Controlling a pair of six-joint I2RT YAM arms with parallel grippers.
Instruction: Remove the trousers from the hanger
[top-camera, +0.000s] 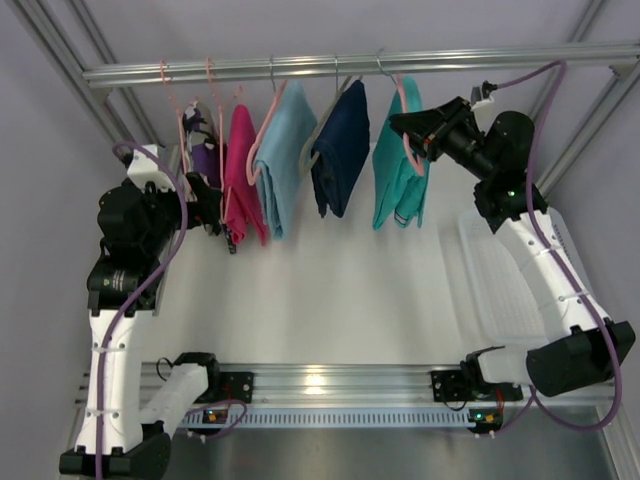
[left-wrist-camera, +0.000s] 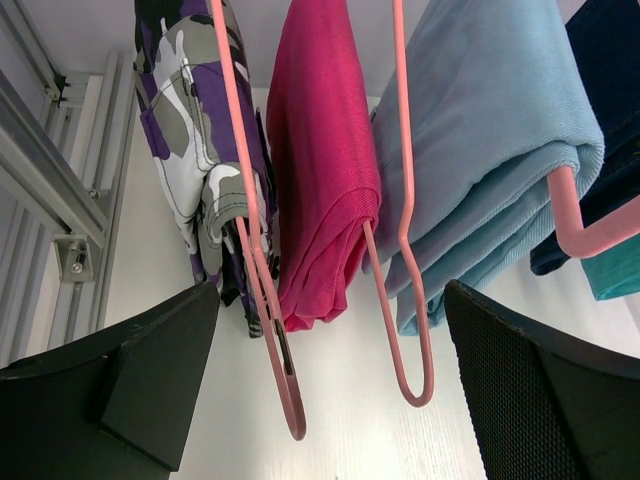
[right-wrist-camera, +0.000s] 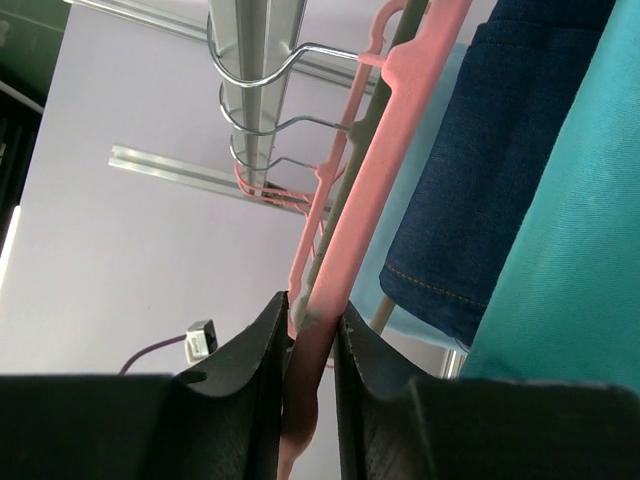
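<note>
The teal trousers (top-camera: 398, 185) hang folded over the salmon-pink hanger (top-camera: 409, 112) at the right end of the rail; they also fill the right edge of the right wrist view (right-wrist-camera: 570, 270). My right gripper (top-camera: 412, 132) is shut on the hanger's arm (right-wrist-camera: 385, 170), its two black fingers (right-wrist-camera: 262, 345) pinching the pink plastic between them. The hanger's silver hook (right-wrist-camera: 300, 55) sits over the rail. My left gripper (top-camera: 205, 205) is open and empty at the left end of the row, its fingers (left-wrist-camera: 160, 370) wide apart below other garments.
On the rail (top-camera: 350, 65) also hang a camouflage-print garment (left-wrist-camera: 195, 150), a magenta one (top-camera: 243, 170), a sky-blue one (top-camera: 283, 155) and a navy one (top-camera: 340, 150). A clear plastic bin (top-camera: 500, 280) lies on the table under the right arm. Metal frame posts stand at both sides.
</note>
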